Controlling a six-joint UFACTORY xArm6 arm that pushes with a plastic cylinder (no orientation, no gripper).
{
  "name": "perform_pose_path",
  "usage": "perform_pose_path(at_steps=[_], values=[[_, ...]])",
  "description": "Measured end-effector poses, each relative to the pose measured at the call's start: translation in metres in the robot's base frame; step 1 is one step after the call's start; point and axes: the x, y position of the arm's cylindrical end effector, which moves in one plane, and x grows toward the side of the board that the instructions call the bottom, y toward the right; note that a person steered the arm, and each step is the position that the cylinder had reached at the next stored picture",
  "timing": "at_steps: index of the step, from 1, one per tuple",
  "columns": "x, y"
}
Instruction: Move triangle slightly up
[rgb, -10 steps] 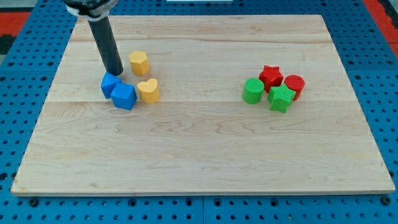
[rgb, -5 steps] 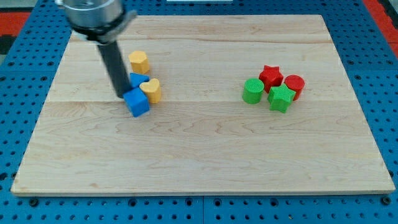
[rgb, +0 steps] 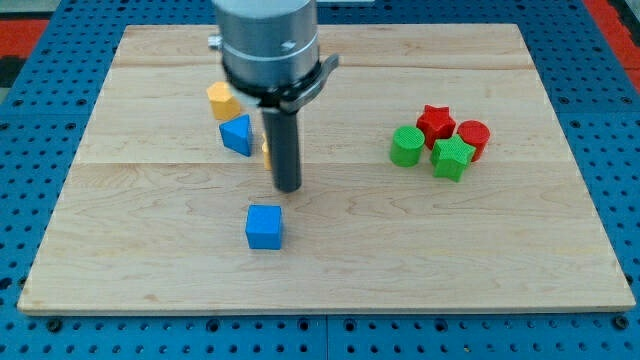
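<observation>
Camera view: a dark rod (rgb: 285, 150) is seen over the middle-left of a pale wooden table (rgb: 330, 250), hung from a grey cylindrical mount (rgb: 268, 45) at the view's top. My tip (rgb: 288, 188) is set down on bare wood, apart from every block. No pincer is fitted to this arm, so no grasp is shown; nothing is held. The blue triangle (rgb: 238, 134) is placed just to the view's left of the rod and above the tip, close under the yellow hexagon (rgb: 221, 101), which is partly covered by the mount. A sliver of a second yellow block (rgb: 265, 152) is seen at the rod's left edge, its shape hidden by the rod. A blue cube (rgb: 265, 227) is found alone toward the view's bottom, below and slightly left of the tip, well apart from the triangle. Four more blocks are gathered at the view's right, well apart from the tip: a red star (rgb: 435, 122) at the top, a red cylinder (rgb: 473, 138) to its right, a green cylinder (rgb: 406, 146) at the left and a green star (rgb: 451, 158) at the bottom. A blue pegboard (rgb: 40, 120) surrounds the table.
</observation>
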Motion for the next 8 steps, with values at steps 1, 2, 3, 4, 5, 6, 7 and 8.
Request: perform_pose_path(at_steps=[1, 2, 3, 4, 5, 6, 7, 8], values=[[-0.028, 0.062], [-0.047, -0.026], [-0.044, -0.069], [-0.025, -0.091], [0.000, -0.074], [0.006, -0.103], [0.020, -0.094], [0.038, -0.106]])
